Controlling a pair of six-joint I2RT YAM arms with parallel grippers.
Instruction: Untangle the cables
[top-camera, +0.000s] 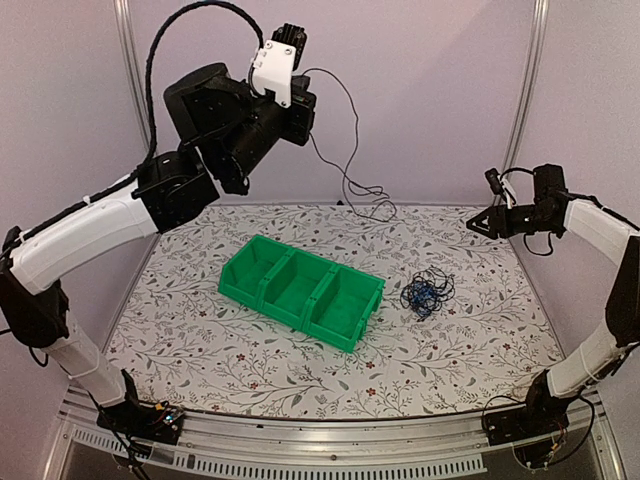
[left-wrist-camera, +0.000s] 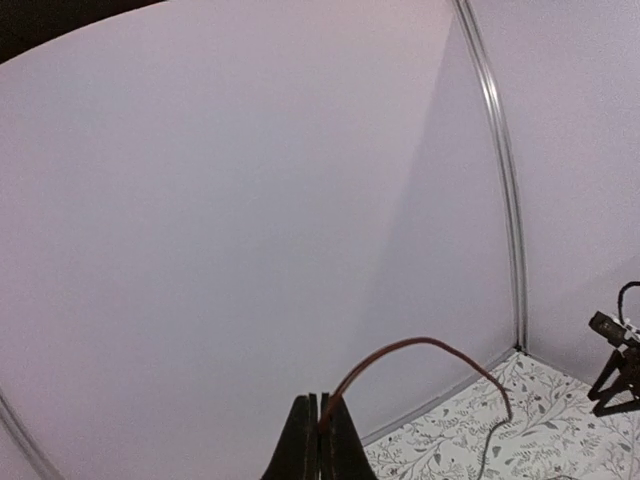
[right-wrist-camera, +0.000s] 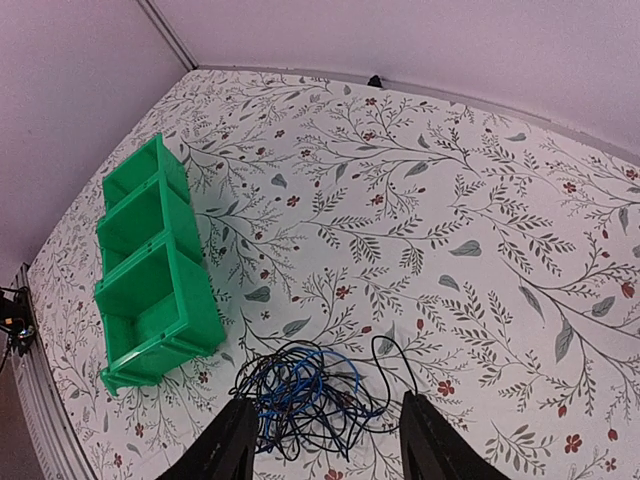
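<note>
A tangle of thin black and blue cables (top-camera: 426, 291) lies on the floral table right of the green bin; it also shows in the right wrist view (right-wrist-camera: 315, 398). My left gripper (top-camera: 290, 42) is raised high at the back and shut on one thin cable (top-camera: 350, 140) that hangs down to the table's far edge. In the left wrist view the gripper (left-wrist-camera: 320, 420) pinches that cable (left-wrist-camera: 420, 346), which arcs to the right. My right gripper (top-camera: 478, 222) is open and empty, held above the table; in its wrist view the gripper (right-wrist-camera: 325, 440) is over the tangle.
A green three-compartment bin (top-camera: 300, 290) sits in the middle of the table, also seen in the right wrist view (right-wrist-camera: 150, 265). White walls and metal posts (top-camera: 528, 90) enclose the back and sides.
</note>
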